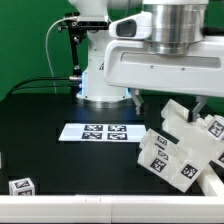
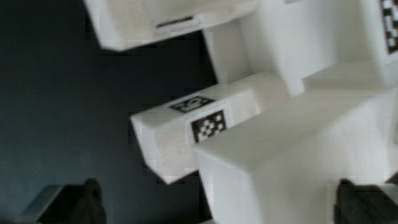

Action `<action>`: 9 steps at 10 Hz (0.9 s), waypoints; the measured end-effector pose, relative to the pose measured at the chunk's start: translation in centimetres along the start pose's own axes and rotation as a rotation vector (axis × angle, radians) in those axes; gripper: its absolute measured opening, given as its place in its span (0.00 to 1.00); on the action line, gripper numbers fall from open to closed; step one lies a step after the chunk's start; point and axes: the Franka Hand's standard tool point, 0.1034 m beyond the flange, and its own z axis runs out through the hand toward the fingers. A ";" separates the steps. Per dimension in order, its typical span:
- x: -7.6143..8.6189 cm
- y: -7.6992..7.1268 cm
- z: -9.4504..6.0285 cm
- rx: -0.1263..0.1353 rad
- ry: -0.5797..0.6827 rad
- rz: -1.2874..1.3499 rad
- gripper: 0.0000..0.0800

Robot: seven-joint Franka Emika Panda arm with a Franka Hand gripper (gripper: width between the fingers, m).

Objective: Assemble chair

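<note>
The chair (image 1: 185, 145) is a blocky white body of joined pieces with black-and-white tags, lying tilted on the black table at the exterior view's right. It fills most of the wrist view (image 2: 267, 110), where a tagged block juts from a larger slab. My gripper (image 1: 170, 104) hangs just above it. In the wrist view my gripper (image 2: 217, 205) is open, its two dark fingertips (image 2: 71, 205) standing wide apart on either side of a white slab. A dark gap shows between that fingertip and the slab.
The marker board (image 1: 100, 131) lies flat in the middle of the table. A small loose white tagged piece (image 1: 20, 186) sits near the front edge at the exterior view's left. The arm's base (image 1: 100, 80) stands behind the marker board.
</note>
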 end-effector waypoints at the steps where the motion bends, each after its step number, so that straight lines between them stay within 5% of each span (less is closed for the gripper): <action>1: 0.1 0.7 0.4 -0.001 0.004 0.007 0.81; 9: 1.6 3.1 1.3 0.005 0.066 0.010 0.81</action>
